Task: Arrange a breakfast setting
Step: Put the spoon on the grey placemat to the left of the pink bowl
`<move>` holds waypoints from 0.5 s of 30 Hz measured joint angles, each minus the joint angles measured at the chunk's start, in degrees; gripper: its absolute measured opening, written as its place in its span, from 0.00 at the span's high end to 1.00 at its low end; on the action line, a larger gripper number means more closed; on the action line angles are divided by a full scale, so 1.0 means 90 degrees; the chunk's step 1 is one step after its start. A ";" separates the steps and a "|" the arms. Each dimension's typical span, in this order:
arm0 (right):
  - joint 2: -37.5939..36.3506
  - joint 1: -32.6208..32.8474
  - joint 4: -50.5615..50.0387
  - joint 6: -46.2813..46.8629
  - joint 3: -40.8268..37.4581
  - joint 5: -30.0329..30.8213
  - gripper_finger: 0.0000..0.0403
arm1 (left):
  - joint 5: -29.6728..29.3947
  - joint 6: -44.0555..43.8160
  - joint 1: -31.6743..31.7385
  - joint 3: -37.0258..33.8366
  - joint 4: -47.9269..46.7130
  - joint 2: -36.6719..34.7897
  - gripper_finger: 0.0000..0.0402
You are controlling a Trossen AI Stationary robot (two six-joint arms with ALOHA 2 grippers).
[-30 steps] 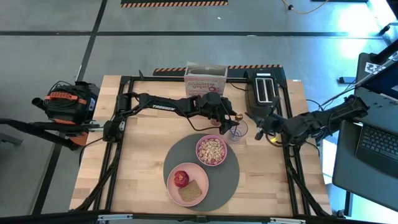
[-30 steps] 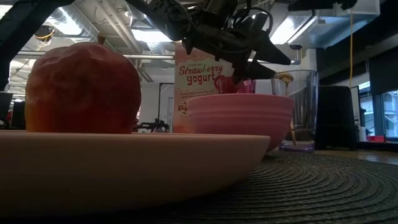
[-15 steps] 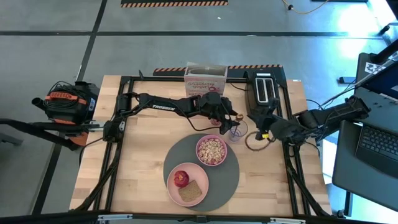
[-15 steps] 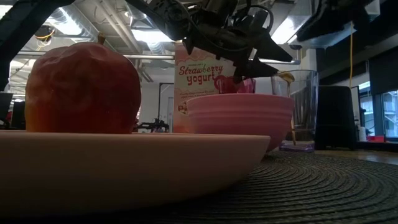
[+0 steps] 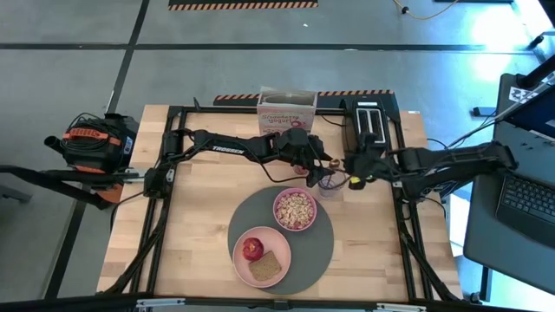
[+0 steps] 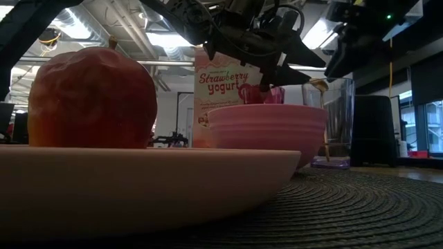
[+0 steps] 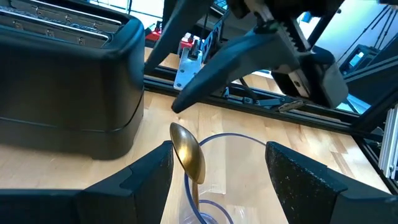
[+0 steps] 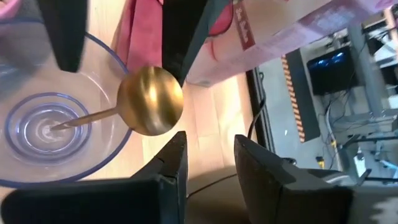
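Observation:
A clear glass (image 5: 328,185) stands just off the far right edge of the round dark-grey mat (image 5: 314,251). A small gold spoon (image 8: 149,99) stands in it, handle tip on the glass bottom, bowl end up above the rim. My left gripper (image 7: 219,149) is open above the glass, its fingers on either side of the spoon without touching it. My right gripper (image 8: 209,140) is open, slanting downward, just right of the spoon bowl and apart from it. On the mat are the pink bowl (image 5: 295,209) of cereal and the pink plate (image 5: 276,246) with apple (image 5: 252,249) and toast (image 5: 267,267). The pink tumbler (image 6: 267,93) shows behind the bowl.
The pink-and-white cereal box (image 5: 286,111) stands at the table's far edge behind my left gripper. A black toaster (image 5: 371,126) stands at the far right, close behind my right arm. Bare wood lies on the table's left half and near right corner.
My right gripper has moved toward the table's left and slightly toward the far edge, coming up close to the glass and the spoon's bowl end. The spoon, the glass and my left gripper have stayed where they were.

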 joint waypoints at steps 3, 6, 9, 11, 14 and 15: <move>-0.0016 -0.0123 -0.0006 0.0000 0.0000 -0.0121 0.74 | -0.0002 0.0000 0.0000 0.0002 0.0001 0.0000 0.39; -0.0004 -0.0136 -0.0108 -0.0002 0.0000 -0.0256 0.74 | -0.0002 0.0000 0.0000 0.0005 0.0001 0.0000 0.39; 0.0033 -0.0133 -0.0115 -0.0003 0.0000 -0.0335 0.74 | -0.0002 0.0000 0.0000 0.0005 0.0001 0.0000 0.39; 0.0062 -0.0133 -0.0136 -0.0002 0.0000 -0.0424 0.74 | -0.0002 0.0000 0.0000 0.0005 -0.0001 0.0000 0.39; 0.0118 -0.0128 -0.0214 -0.0003 0.0000 -0.0436 0.74 | -0.0002 0.0000 0.0000 0.0007 0.0001 0.0000 0.39; 0.0156 -0.0131 -0.0243 -0.0005 0.0000 -0.0430 0.74 | -0.0002 0.0000 0.0000 0.0007 0.0001 0.0000 0.39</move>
